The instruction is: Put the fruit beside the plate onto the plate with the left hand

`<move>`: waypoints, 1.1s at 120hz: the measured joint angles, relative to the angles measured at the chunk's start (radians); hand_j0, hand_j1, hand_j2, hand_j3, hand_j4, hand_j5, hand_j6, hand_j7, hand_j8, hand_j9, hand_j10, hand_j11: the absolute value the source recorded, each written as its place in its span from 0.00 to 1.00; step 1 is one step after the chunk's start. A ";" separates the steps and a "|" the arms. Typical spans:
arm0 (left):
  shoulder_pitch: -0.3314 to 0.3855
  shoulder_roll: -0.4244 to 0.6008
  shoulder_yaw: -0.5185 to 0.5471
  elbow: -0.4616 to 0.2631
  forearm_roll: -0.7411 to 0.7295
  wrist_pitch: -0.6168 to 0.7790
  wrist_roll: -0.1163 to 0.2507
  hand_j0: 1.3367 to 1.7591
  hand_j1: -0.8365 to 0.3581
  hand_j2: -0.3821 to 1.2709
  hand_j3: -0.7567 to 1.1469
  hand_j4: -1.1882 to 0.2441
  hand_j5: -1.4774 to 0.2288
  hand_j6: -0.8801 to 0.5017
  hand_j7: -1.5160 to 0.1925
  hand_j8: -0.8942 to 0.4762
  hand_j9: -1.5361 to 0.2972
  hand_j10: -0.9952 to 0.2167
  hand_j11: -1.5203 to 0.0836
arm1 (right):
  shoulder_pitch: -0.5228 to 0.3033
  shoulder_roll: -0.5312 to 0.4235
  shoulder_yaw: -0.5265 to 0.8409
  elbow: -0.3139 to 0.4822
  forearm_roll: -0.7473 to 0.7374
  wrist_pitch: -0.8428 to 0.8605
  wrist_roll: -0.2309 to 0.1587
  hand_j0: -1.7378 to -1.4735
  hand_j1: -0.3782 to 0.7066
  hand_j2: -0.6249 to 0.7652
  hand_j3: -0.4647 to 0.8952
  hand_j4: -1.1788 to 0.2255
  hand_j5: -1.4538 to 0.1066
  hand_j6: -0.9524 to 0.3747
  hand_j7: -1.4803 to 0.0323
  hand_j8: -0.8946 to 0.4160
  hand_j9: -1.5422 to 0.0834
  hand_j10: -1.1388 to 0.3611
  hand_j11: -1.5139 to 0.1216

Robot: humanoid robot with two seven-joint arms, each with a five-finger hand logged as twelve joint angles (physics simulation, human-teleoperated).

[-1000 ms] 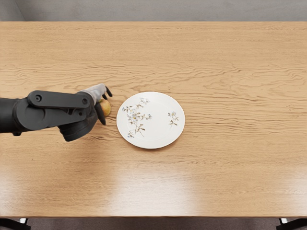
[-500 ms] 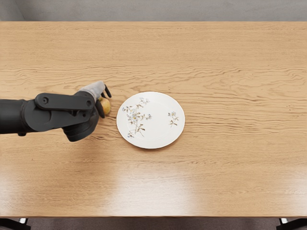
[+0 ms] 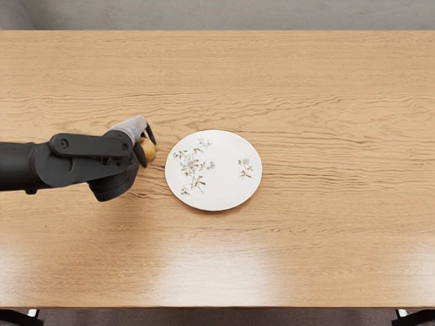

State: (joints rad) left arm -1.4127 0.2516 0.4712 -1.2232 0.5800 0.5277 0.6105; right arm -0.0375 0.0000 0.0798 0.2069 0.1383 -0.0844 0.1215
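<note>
Left hand (image 3: 130, 151) of the humanoid robot closes on a small round yellow-brown fruit (image 3: 147, 149), its dark fingers (image 3: 141, 155) curled around the near and far sides so that only the side facing the plate shows. Whether the fruit rests on the wood or hangs just clear of it cannot be told from this angle. It sits just beside the left rim of the plate (image 3: 224, 195), apart from it, with a narrow strip of bare wood between the two. A pale grey section of the hand arches over the top of the fruit, while the black palm bulges toward the near edge below it.

A black left arm (image 3: 27, 166) reaches in from the picture's left edge, lying nearly level across the worktop (image 3: 306, 102), with a flat dark link bolted along its upper side up to the wrist.

White and round, the plate lies flat near the middle of the worktop. It carries a larger floral spray (image 3: 192, 166) on its left half and a smaller sprig (image 3: 245, 168) to the right.

Light wood with wavy grain fills the frame from side to side, and a soft glare marks its near half. Beyond the far edge runs a grey band (image 3: 204, 13).
</note>
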 joint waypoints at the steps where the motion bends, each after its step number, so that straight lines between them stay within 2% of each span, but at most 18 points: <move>1: 0.000 0.000 0.000 0.000 0.000 0.000 0.000 0.74 0.43 0.43 0.40 0.42 0.28 0.40 0.31 0.39 0.29 0.34 0.32 | 0.000 0.000 0.000 0.000 0.000 0.000 0.000 0.30 0.07 0.44 0.34 0.81 0.90 0.69 0.95 0.66 0.92 0.74 0.90; 22: -0.041 0.003 0.000 -0.022 -0.007 -0.012 0.000 0.74 0.41 0.45 0.40 0.46 0.22 0.45 0.26 0.42 0.26 0.37 0.28 | 0.002 0.000 0.000 0.000 0.000 0.000 0.000 0.30 0.07 0.44 0.34 0.81 0.90 0.69 0.95 0.66 0.92 0.74 0.90; 33: -0.074 0.012 0.001 -0.059 -0.016 -0.019 0.001 0.73 0.37 0.51 0.40 0.48 0.20 0.47 0.24 0.45 0.25 0.39 0.27 | 0.004 0.000 0.000 0.000 0.000 0.000 0.000 0.30 0.07 0.44 0.34 0.81 0.90 0.69 0.95 0.66 0.92 0.74 0.90; 40: -0.111 0.015 0.002 -0.089 -0.030 -0.022 0.001 0.73 0.38 0.48 0.40 0.49 0.20 0.48 0.24 0.45 0.25 0.40 0.26 | 0.004 0.000 0.000 0.000 0.000 0.000 0.000 0.30 0.07 0.44 0.34 0.81 0.90 0.69 0.95 0.66 0.92 0.74 0.90; 57: -0.218 0.013 0.028 -0.172 -0.097 -0.021 0.001 0.73 0.40 0.46 0.40 0.48 0.19 0.48 0.23 0.43 0.24 0.38 0.26 | 0.006 0.000 0.000 0.000 0.000 0.000 0.000 0.30 0.07 0.44 0.34 0.81 0.90 0.69 0.95 0.66 0.92 0.74 0.90; 70: -0.266 -0.002 0.039 -0.231 -0.157 -0.020 0.001 0.73 0.43 0.44 0.40 0.46 0.18 0.47 0.23 0.43 0.24 0.37 0.26 | 0.006 0.000 0.000 0.000 0.000 0.000 0.000 0.30 0.07 0.44 0.34 0.81 0.90 0.69 0.95 0.66 0.92 0.74 0.90; 78: -0.275 -0.046 0.041 -0.252 -0.189 -0.019 0.000 0.73 0.46 0.42 0.40 0.44 0.18 0.45 0.23 0.42 0.24 0.36 0.26 | 0.007 0.000 0.000 0.001 0.001 0.000 0.000 0.30 0.07 0.44 0.34 0.81 0.90 0.69 0.95 0.66 0.92 0.74 0.90; 85: -0.290 -0.080 0.042 -0.261 -0.216 -0.017 0.000 0.74 0.43 0.47 0.40 0.44 0.17 0.45 0.23 0.42 0.24 0.35 0.26 | 0.007 0.000 0.000 0.002 0.001 0.000 0.000 0.30 0.07 0.44 0.34 0.81 0.90 0.69 0.95 0.66 0.92 0.74 0.90; 95: -0.300 -0.096 0.042 -0.266 -0.240 -0.012 0.000 0.74 0.50 0.35 0.40 0.43 0.17 0.43 0.23 0.41 0.23 0.34 0.26 | 0.007 0.000 0.000 0.003 0.001 0.000 0.000 0.30 0.07 0.44 0.34 0.81 0.90 0.69 0.95 0.66 0.92 0.74 0.90; 114: -0.310 -0.118 0.042 -0.263 -0.263 -0.004 0.000 0.73 0.58 0.29 0.40 0.36 0.19 0.37 0.24 0.36 0.24 0.28 0.26 | 0.007 0.000 0.000 0.003 0.001 0.000 0.000 0.30 0.07 0.44 0.34 0.81 0.90 0.69 0.95 0.66 0.92 0.74 0.90; 122: -0.310 -0.118 0.041 -0.257 -0.268 0.000 0.000 0.74 0.54 0.35 0.40 0.36 0.23 0.37 0.27 0.35 0.27 0.27 0.30 | 0.007 0.000 0.000 0.003 0.001 0.000 0.000 0.30 0.07 0.44 0.34 0.81 0.90 0.69 0.95 0.66 0.92 0.74 0.90; 132: -0.310 -0.118 0.038 -0.246 -0.274 0.004 0.000 0.75 0.55 0.33 0.40 0.41 0.33 0.35 0.36 0.35 0.35 0.33 0.40 | 0.007 0.000 0.000 0.003 0.001 0.000 0.000 0.30 0.07 0.44 0.34 0.81 0.90 0.69 0.95 0.66 0.92 0.74 0.90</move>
State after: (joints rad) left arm -1.7226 0.1335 0.5096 -1.4694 0.3063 0.5320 0.6105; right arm -0.0307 0.0000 0.0798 0.2101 0.1388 -0.0842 0.1215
